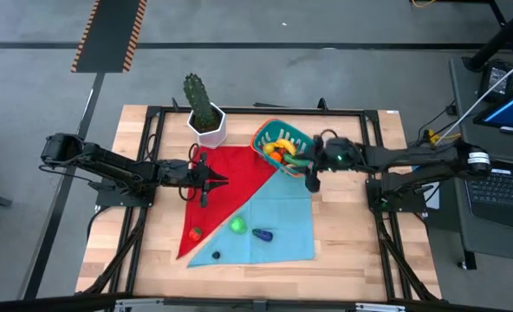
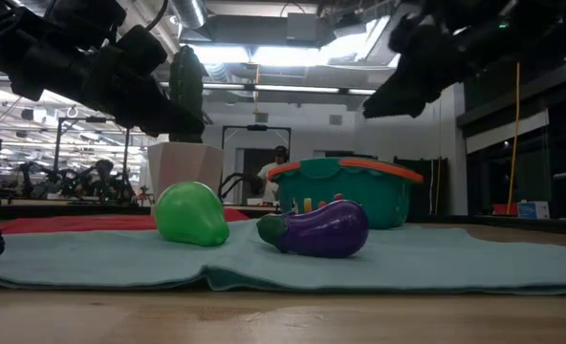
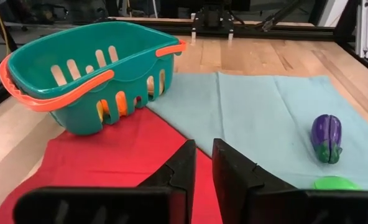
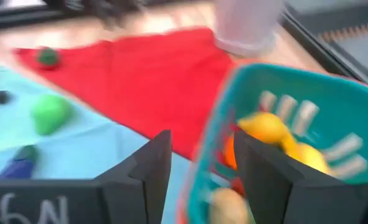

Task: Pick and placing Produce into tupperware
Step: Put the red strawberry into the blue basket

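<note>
The teal tupperware (image 1: 265,132) with an orange rim stands at the far end of the cloths and holds yellow and orange Produce (image 4: 265,127). On the light blue cloth lie a green piece (image 1: 237,225), a purple eggplant (image 1: 262,234) and a small dark piece (image 1: 216,256). A red piece (image 1: 195,233) lies on the red cloth. My right gripper (image 4: 202,168) hovers open beside the tub's right side, nothing between its fingers. My left gripper (image 3: 203,163) hangs over the red cloth, left of the tub, its fingers almost together and empty.
A tall cactus in a white pot (image 1: 206,117) stands left of the tub at the table's far side. The red cloth (image 1: 230,186) and the light blue cloth (image 1: 278,221) cover the table's middle. Bare wood lies near the front edge and both sides.
</note>
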